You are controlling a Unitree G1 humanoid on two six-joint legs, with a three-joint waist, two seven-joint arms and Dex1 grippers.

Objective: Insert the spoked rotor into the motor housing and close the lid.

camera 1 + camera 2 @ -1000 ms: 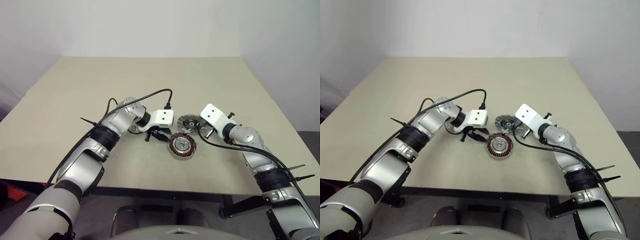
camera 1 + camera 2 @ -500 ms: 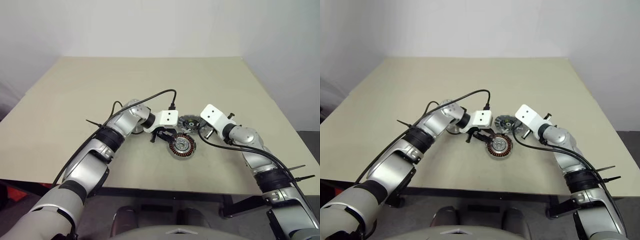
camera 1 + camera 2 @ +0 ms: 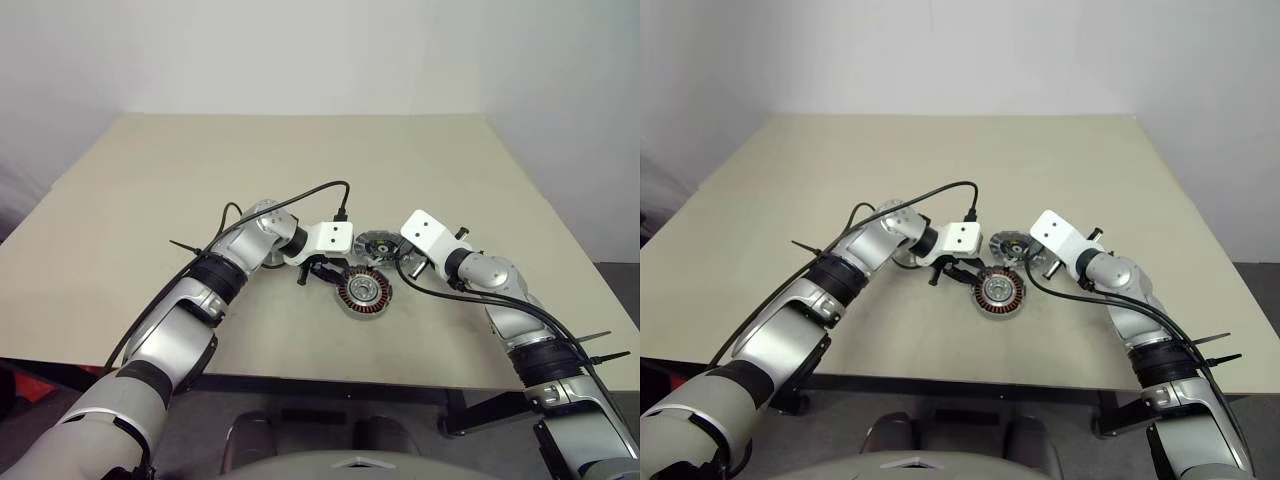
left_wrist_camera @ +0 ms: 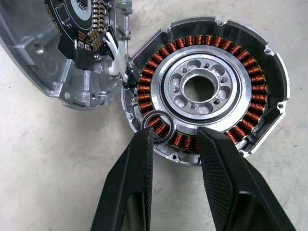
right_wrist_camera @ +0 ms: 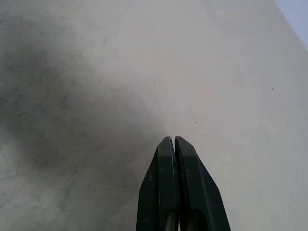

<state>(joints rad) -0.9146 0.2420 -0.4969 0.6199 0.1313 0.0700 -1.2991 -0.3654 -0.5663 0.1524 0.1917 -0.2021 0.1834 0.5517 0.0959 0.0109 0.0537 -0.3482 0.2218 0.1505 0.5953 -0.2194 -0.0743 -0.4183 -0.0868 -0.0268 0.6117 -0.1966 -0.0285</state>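
The motor housing (image 4: 260, 91), a dark disc ringed with copper windings around a silver centre, lies flat on the table (image 3: 300, 170). My left gripper (image 4: 180, 134) hovers at its near rim, open, with nothing between the fingers. A small silver ring (image 4: 157, 124) rests on the windings by one fingertip. The lid (image 4: 57, 72), grey with a black centre, lies just beyond the housing (image 3: 363, 291), touching its rim. My right gripper (image 5: 174, 139) is shut over bare table, just right of the lid (image 3: 377, 243). The spoked rotor is hidden.
A black cable (image 3: 300, 195) loops over my left forearm, and another trails from my right wrist (image 3: 440, 290). The table's near edge (image 3: 330, 380) runs a short way in front of the housing. Bare tabletop stretches far back and to both sides.
My left gripper has edged slightly right, toward the motor housing. The housing, the lid and my right arm have not moved.
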